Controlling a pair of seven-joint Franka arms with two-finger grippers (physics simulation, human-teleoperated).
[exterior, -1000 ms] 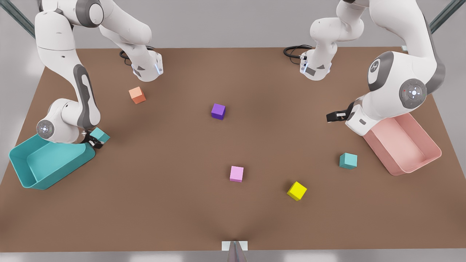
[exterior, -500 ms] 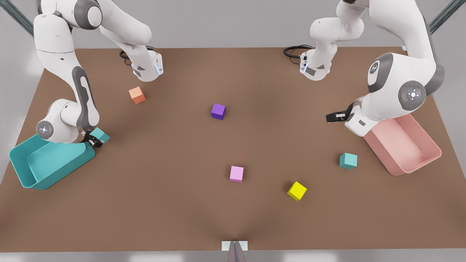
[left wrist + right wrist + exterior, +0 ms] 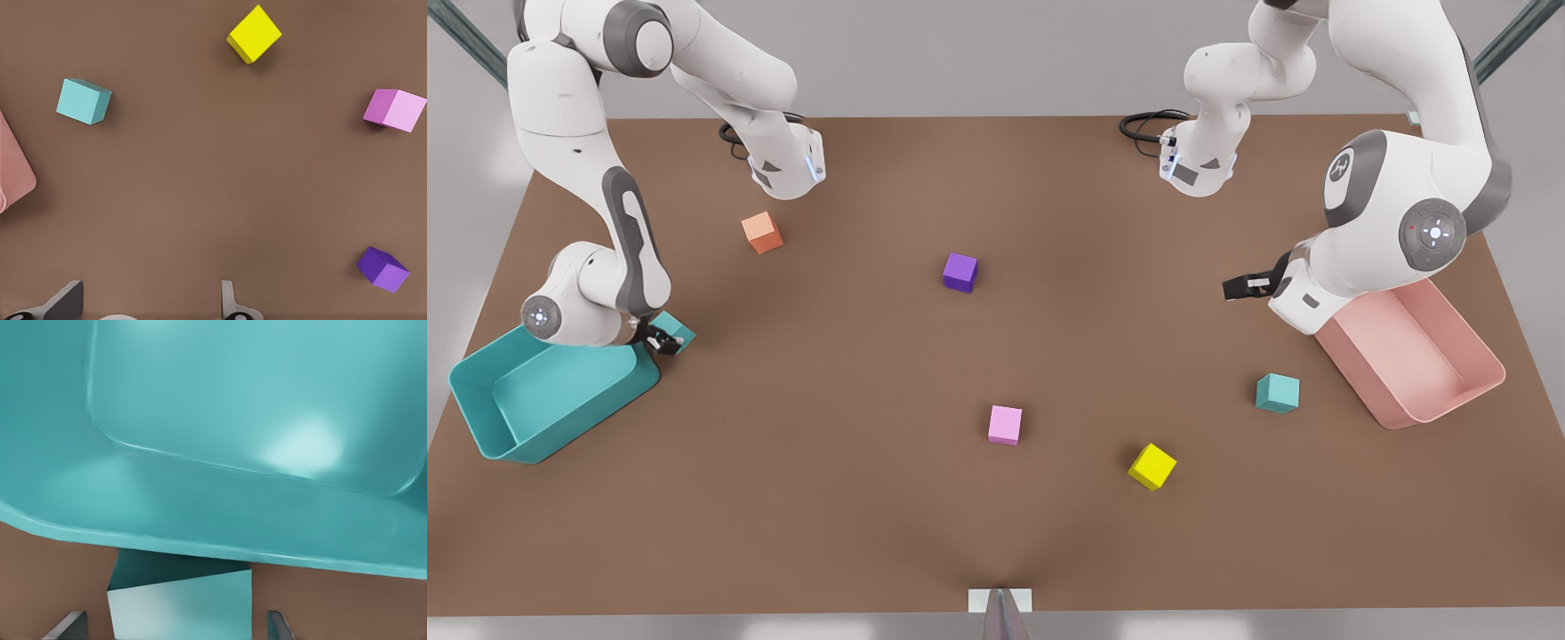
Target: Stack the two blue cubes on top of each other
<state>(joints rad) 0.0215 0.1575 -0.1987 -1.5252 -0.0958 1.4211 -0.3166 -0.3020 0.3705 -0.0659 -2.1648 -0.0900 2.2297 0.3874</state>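
Your brown table (image 3: 854,533) is carrying the teal bin (image 3: 525,400) at the front view's left. Your right gripper (image 3: 660,339) is sitting beside that bin with fingers spread around one blue cube (image 3: 180,610), not clamping it. Your left gripper (image 3: 150,307) is waiting wide open above the table, and the other blue cube (image 3: 1278,393) is lying near the pink bin (image 3: 1423,356).

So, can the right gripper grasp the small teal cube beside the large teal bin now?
Probably yes: the right gripper has its open fingers either side of the small teal cube, though the large teal bin sits very close.
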